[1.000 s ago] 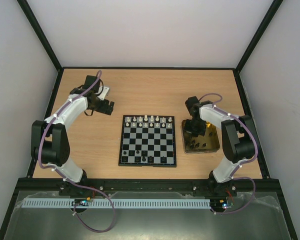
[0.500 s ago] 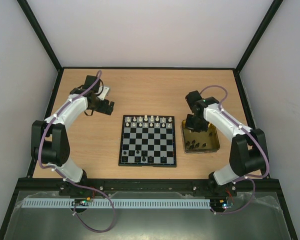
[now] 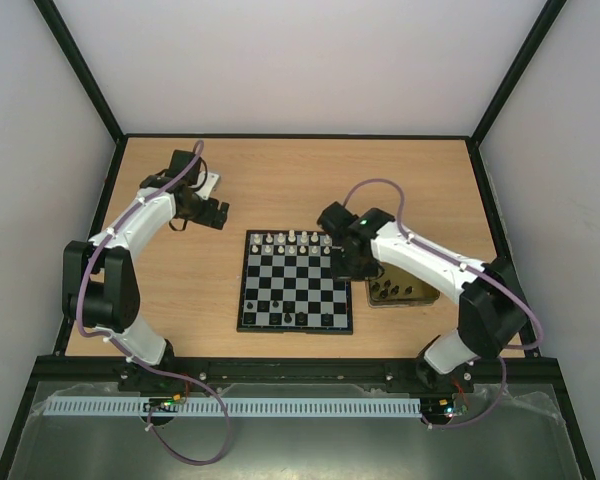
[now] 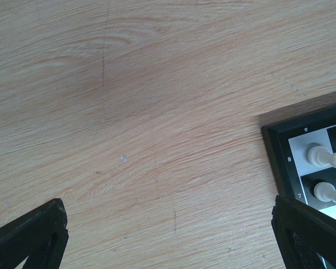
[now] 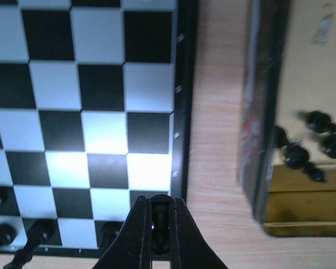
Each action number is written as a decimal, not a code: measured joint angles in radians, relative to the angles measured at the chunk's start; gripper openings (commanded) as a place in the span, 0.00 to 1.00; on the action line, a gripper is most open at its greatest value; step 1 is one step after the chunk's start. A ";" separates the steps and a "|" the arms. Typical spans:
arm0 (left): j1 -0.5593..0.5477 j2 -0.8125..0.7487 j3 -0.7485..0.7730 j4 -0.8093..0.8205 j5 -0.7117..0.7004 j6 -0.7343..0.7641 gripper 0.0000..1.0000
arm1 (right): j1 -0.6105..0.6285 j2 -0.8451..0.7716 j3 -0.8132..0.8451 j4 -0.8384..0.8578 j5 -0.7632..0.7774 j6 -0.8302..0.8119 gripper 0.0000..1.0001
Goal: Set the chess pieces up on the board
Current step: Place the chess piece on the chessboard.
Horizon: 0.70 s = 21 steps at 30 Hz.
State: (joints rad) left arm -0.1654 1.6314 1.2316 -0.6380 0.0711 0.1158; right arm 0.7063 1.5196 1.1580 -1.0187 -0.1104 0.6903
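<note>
The board (image 3: 280,290) lies mid-table, with white chess pieces (image 3: 300,240) along its far rows and a few black ones (image 3: 300,319) on the near row. My right gripper (image 3: 346,262) hovers over the board's right edge. In the right wrist view it (image 5: 161,221) is shut on a small black chess piece (image 5: 161,216) above the board's (image 5: 101,84) near right corner. More black pieces (image 5: 308,145) lie in the gold tray (image 5: 257,140). My left gripper (image 3: 215,213) stands open and empty over bare wood left of the board's far corner (image 4: 280,145), where white pieces (image 4: 319,154) show.
The gold tray (image 3: 423,297) sits just right of the board, with a narrow strip of wood between them. A small white object (image 3: 208,183) lies behind the left gripper. Dark frame posts and white walls enclose the table.
My right arm has swung left from above the gold tray to the board's right edge, carrying the black piece. The left arm has not moved.
</note>
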 measured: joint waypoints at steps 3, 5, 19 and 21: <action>0.000 0.000 0.000 0.000 0.000 0.000 0.99 | 0.088 0.024 -0.001 0.004 -0.007 0.030 0.02; 0.000 0.000 0.000 0.000 0.000 0.000 0.99 | 0.150 0.054 0.001 0.008 -0.016 0.045 0.02; 0.000 0.000 0.000 0.000 0.000 0.000 0.99 | 0.267 0.197 0.050 0.091 -0.067 0.078 0.02; 0.000 0.000 0.000 0.000 0.000 0.000 0.99 | 0.269 0.209 0.061 0.099 -0.068 0.078 0.02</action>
State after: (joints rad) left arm -0.1654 1.6310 1.2312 -0.6380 0.0715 0.1158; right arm 0.9749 1.7283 1.2186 -0.9195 -0.1783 0.7685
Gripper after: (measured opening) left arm 0.993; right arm 0.030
